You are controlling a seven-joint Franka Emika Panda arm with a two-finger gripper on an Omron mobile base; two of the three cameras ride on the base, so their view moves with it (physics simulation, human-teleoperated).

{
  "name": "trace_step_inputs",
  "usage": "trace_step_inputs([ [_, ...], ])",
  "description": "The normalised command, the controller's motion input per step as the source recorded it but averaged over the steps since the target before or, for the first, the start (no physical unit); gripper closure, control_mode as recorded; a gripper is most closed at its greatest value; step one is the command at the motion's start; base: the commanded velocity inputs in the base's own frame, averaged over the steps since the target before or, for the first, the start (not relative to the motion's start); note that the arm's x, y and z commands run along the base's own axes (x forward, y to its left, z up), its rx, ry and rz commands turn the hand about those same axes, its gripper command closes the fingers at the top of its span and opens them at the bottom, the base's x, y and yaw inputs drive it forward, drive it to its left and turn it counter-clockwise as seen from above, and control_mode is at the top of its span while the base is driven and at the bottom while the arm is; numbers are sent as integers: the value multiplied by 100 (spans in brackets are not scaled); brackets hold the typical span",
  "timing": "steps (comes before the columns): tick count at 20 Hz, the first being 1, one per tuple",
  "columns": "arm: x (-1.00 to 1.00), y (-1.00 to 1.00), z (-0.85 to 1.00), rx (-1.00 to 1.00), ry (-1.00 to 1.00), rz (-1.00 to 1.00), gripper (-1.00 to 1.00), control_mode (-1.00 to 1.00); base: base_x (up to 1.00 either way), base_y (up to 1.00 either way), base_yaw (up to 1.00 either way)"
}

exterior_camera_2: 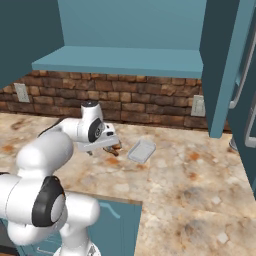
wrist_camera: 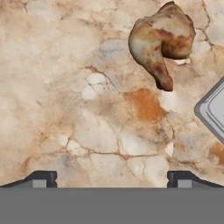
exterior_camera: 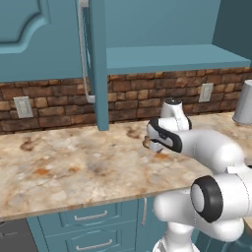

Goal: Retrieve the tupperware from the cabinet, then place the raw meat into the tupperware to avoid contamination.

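The raw meat [wrist_camera: 162, 41], a curled brown-and-tan lump, lies on the marble counter [wrist_camera: 78, 109]. In the hand view it is up and to the right of my open gripper [wrist_camera: 112, 179], apart from both fingertips [wrist_camera: 41, 178]. Nothing sits between the jaws. The tupperware [exterior_camera_2: 142, 150], a shallow translucent grey tray, rests on the counter just right of the meat [exterior_camera_2: 114, 148], and its corner [wrist_camera: 214, 111] shows at the hand view's right edge. My gripper [exterior_camera_2: 102, 149] hovers low over the counter, pointing down. The teal cabinet [exterior_camera_2: 125, 60] stands open above, its shelf bare.
An open cabinet door [exterior_camera: 96, 64] hangs over the counter left of the arm, another door [exterior_camera_2: 220, 65] to the right. A grey metal cylinder [exterior_camera: 243, 103] stands at the far right by the brick wall. Teal drawers [exterior_camera: 91, 216] sit below the counter's front edge.
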Motion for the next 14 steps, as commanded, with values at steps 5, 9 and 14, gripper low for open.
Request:
trace_step_inputs([
  [5, 35, 0, -15, -1, -3, 0, -100, -100, 0, 0, 0],
  [9, 19, -4, -17, 0, -1, 0, -100, -100, 0, 0, 0],
  [14, 3, -3, -8, 0, 2, 0, -100, -100, 0, 0, 0],
])
